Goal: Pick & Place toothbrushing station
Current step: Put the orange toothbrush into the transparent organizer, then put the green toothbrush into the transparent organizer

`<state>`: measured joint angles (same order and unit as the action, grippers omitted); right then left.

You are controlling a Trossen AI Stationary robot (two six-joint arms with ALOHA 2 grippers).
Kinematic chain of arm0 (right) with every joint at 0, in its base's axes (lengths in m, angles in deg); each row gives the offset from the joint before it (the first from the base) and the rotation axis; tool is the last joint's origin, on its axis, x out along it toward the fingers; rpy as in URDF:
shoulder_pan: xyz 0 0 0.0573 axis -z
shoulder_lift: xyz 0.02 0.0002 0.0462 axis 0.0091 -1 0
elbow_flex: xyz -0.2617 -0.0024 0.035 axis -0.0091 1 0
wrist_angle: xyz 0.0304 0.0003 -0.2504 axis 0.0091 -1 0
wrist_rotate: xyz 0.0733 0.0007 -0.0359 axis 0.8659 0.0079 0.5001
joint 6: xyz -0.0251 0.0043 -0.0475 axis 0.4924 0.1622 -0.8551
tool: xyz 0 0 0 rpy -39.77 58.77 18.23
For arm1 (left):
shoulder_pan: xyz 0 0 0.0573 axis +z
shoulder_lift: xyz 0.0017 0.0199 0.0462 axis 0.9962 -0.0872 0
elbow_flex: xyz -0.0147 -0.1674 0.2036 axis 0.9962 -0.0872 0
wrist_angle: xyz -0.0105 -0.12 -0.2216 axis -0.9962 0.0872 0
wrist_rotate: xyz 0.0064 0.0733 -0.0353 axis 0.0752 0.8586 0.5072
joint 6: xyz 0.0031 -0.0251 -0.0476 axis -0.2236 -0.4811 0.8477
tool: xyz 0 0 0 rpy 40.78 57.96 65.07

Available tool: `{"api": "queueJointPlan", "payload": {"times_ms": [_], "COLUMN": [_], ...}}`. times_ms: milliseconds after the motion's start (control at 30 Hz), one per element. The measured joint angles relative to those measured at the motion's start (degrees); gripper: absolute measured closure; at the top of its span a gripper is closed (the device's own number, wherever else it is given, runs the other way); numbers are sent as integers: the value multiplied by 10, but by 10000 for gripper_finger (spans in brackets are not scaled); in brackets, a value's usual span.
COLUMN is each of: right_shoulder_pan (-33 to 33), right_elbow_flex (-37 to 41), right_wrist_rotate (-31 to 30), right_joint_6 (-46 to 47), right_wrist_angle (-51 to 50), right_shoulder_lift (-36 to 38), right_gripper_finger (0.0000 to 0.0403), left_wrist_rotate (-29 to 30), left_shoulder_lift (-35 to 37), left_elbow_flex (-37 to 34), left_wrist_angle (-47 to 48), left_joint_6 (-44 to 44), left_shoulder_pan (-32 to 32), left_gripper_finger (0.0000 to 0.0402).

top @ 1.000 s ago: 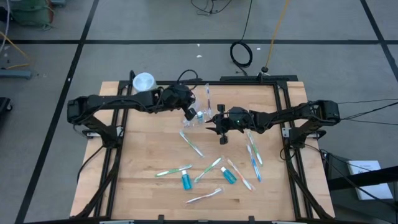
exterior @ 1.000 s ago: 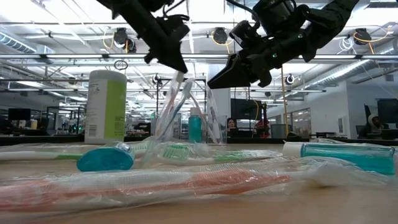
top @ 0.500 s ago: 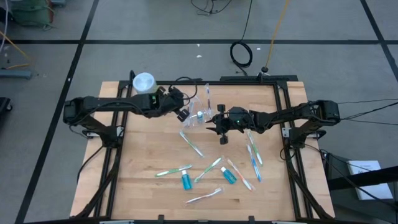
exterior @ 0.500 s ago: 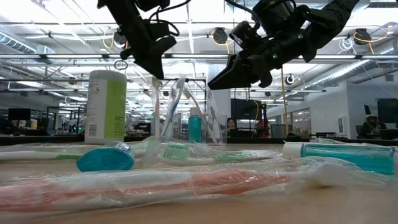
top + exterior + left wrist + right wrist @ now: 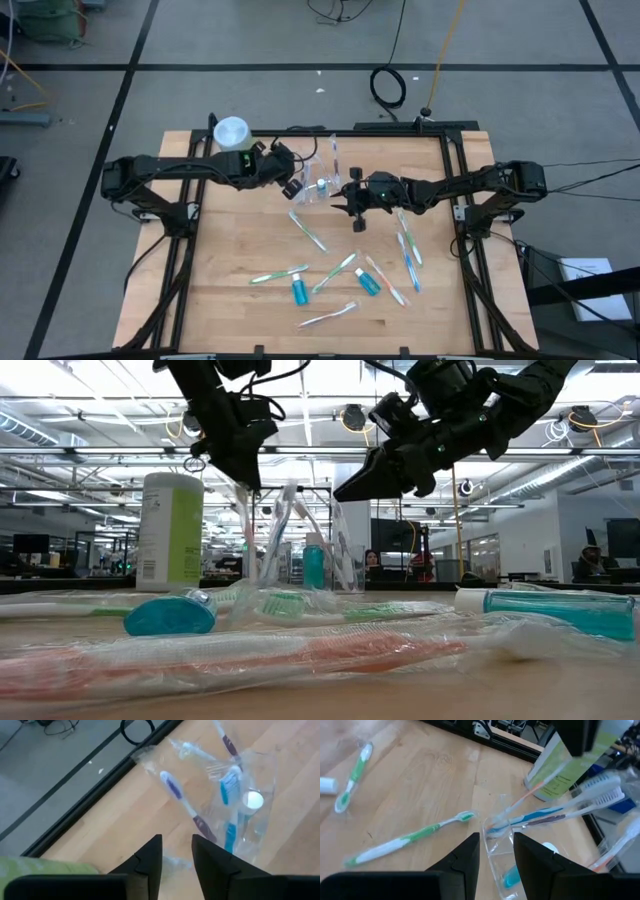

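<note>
Standing near the table's back edge, high view: toothbrushing station (image 5: 318, 186), clear holder, between left gripper (image 5: 291, 186) and right gripper (image 5: 352, 200). Low view: brushes lean outward. Wrist views: both grippers' fingers parted, empty. Canister (image 5: 169, 528) print unreadable.

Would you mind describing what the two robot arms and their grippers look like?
Both arms are slim, black, jointed links with black cables along them. The left gripper and right gripper each end in two flat, dark, wedge-shaped fingers. No markings are readable.
</note>
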<state>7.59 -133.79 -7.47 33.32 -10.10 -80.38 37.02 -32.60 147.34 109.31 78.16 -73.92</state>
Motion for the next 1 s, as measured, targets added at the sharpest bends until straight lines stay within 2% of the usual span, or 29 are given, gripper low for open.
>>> {"api": "queueJointPlan", "payload": {"times_ms": [333, 600, 667, 800, 1000], "right_shoulder_pan": [0, -4, -4, -4, -4], "right_elbow_flex": [0, 0, 0, 0, -1], "right_wrist_rotate": [0, 0, 0, -1, 12], "right_joint_6": [73, 166, 209, 298, 524], "right_wrist_angle": [0, -41, -88, -260, -573], "right_shoulder_lift": [0, 0, 2, 39, 155], "right_gripper_finger": [293, 293, 293, 294, 294], "left_wrist_rotate": [6, 17, 19, 19, 20], "left_shoulder_lift": [108, 123, 117, 119, 118], "left_elbow_flex": [4, 4, 4, -2, -3], "left_wrist_angle": [13, 8, 12, 9, 9], "left_joint_6": [-3, -20, -21, -35, -65], "left_shoulder_pan": [0, 0, 0, 0, 0], "left_gripper_finger": [268, 268, 268, 268, 268]}}
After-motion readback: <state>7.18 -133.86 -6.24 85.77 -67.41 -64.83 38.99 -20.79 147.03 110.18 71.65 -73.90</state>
